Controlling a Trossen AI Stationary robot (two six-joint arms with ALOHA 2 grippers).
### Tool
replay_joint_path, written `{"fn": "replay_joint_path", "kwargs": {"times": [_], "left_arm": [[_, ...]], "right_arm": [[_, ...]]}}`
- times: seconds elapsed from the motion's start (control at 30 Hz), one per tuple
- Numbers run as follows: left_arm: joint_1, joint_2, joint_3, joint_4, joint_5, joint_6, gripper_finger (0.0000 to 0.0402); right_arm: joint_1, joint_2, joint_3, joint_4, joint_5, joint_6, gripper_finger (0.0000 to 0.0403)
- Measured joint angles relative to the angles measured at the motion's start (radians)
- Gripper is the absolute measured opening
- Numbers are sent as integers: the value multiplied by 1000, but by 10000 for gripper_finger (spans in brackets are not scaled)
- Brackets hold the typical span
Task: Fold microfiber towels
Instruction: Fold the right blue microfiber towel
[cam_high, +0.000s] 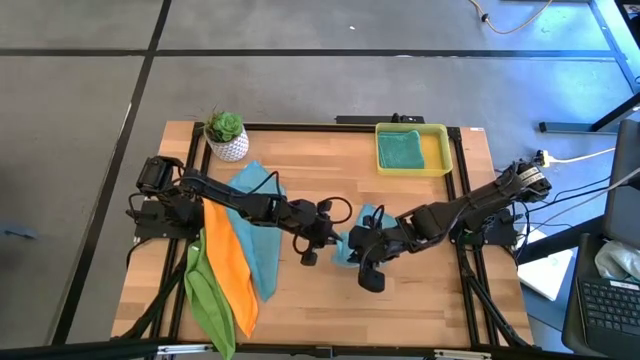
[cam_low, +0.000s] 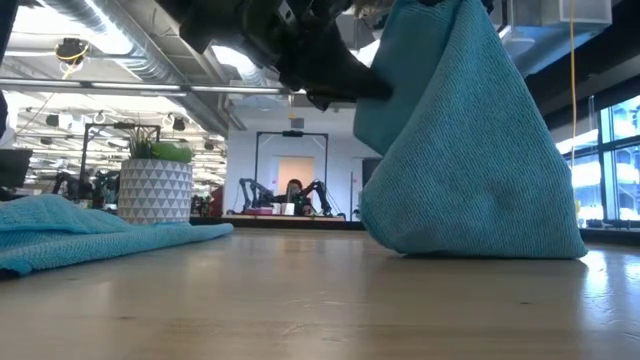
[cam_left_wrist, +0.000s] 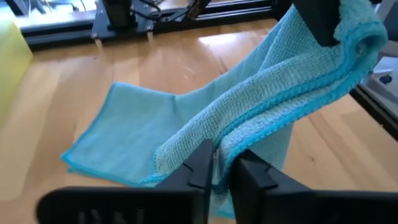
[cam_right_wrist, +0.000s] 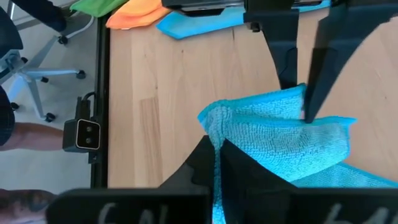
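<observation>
1. Mid-table, the teal towel (cam_low: 470, 150) hangs lifted, its lower edge on the table (cam_high: 420, 290).
2. Right gripper (cam_right_wrist: 217, 146) fingers clamp one edge.
3. Left gripper (cam_left_wrist: 222, 163) fingers seem pinched on another edge; a shallow bite could slip, dropping the fold.

A robotics lab with an open, industrial look: a wooden counter (cam_high: 400, 270) framed in black metal rails stands on a grey concrete floor (cam_high: 300, 80) marked with dark lines. Exposed silver ducts (cam_low: 110, 30) and strip lighting run under the ceiling. In the background a second pair of robot arms (cam_low: 290, 195) sits at another station. Cables (cam_high: 590, 180) trail beside the counter, near a laptop (cam_high: 610, 300) and a rolling office chair (cam_right_wrist: 37, 56).
</observation>
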Motion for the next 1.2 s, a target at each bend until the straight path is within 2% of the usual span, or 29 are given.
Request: {"fn": "replay_joint_path", "kwargs": {"times": [0.23, 0.5, 0.83, 1.07, 1.2], "left_arm": [[-2, 0, 0, 50, -2, 85, 94], [-3, 0, 0, 66, 23, 169, 119], [-2, 64, 1, 97, 47, 171, 122], [-2, 75, 1, 139, 23, 125, 121], [-2, 75, 16, 115, 23, 118, 105]], "right_arm": [[0, 0, 0, 0, -1, 0, 12], [0, 0, 0, 3, -34, -8, 12], [14, 0, 0, 42, -53, -47, 12], [45, 0, 0, 45, -53, -53, 12], [57, 0, 0, 4, -36, -23, 12]]}}
